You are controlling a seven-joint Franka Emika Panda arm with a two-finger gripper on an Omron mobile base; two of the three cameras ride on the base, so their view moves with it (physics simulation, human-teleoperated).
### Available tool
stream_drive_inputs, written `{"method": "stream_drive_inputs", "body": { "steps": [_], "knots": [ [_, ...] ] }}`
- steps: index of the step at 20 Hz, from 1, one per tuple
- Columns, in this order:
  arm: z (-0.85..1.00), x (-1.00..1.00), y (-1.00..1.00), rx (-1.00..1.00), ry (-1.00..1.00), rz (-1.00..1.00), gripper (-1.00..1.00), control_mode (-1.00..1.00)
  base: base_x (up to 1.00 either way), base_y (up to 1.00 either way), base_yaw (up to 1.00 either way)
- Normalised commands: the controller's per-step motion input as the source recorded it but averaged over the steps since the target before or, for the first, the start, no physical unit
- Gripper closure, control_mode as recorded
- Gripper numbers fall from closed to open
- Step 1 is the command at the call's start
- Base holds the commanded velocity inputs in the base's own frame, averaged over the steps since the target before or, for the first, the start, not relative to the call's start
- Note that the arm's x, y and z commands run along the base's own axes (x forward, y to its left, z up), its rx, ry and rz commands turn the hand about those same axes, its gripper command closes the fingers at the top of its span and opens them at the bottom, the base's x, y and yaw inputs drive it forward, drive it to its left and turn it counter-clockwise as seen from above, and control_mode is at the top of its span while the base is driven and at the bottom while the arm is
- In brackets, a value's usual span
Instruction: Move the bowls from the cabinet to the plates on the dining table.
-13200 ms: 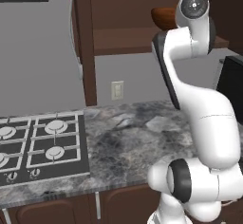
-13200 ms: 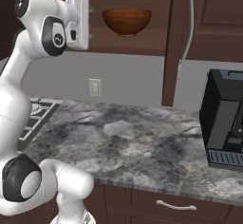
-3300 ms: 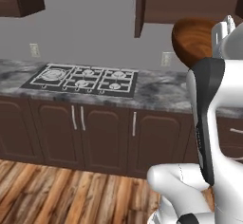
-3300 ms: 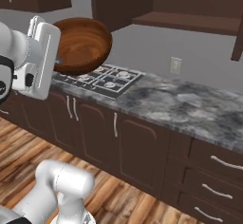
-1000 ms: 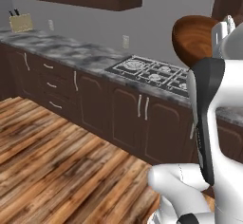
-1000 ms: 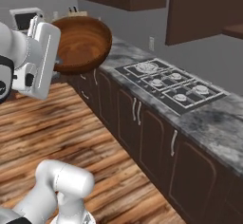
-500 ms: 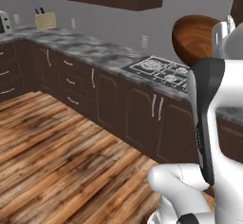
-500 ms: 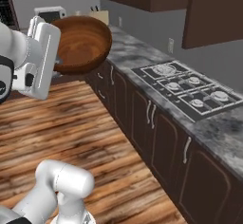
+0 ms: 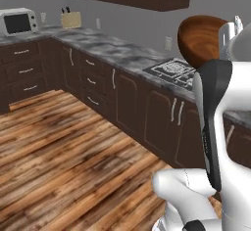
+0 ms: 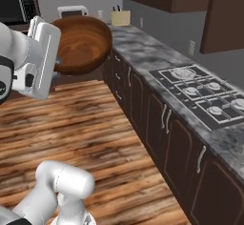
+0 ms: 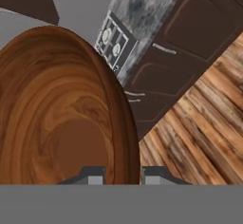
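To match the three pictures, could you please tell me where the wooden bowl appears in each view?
Left base view: wooden bowl at upper right, behind the arm.
Right base view: upper left, beside the hand.
Hand view: left half, rim between the gripper tips.
Shared landmark: the gas hob.

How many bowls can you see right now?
1. The wooden bowl is up in the air, its rim pinched by the gripper, above the wood floor beside the counter. Another bowl may be out of view.

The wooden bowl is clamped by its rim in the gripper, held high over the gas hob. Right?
Not quite. The wooden bowl is clamped by its rim in the gripper, but it is held high over the wood floor, as the right base view shows; the gas hob lies off to the side.
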Motion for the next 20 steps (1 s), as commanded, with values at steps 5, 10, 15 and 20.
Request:
{"method": "stream_drive_inputs", "body": {
  "steps": [5, 10, 15, 20],
  "knots": [
    [0.0, 0.0, 0.0, 0.0, 0.0, 0.0, 1.0, 1.0, 0.0, 0.0, 0.25],
    [0.0, 0.0, 0.0, 0.0, 0.0, 0.0, 1.0, 1.0, 0.0, 0.0, 0.25],
    [0.0, 0.0, 0.0, 0.0, 0.0, 0.0, 1.0, 1.0, 0.0, 0.0, 0.25],
    [0.0, 0.0, 0.0, 0.0, 0.0, 0.0, 1.0, 1.0, 0.0, 0.0, 0.25]
  ]
}}
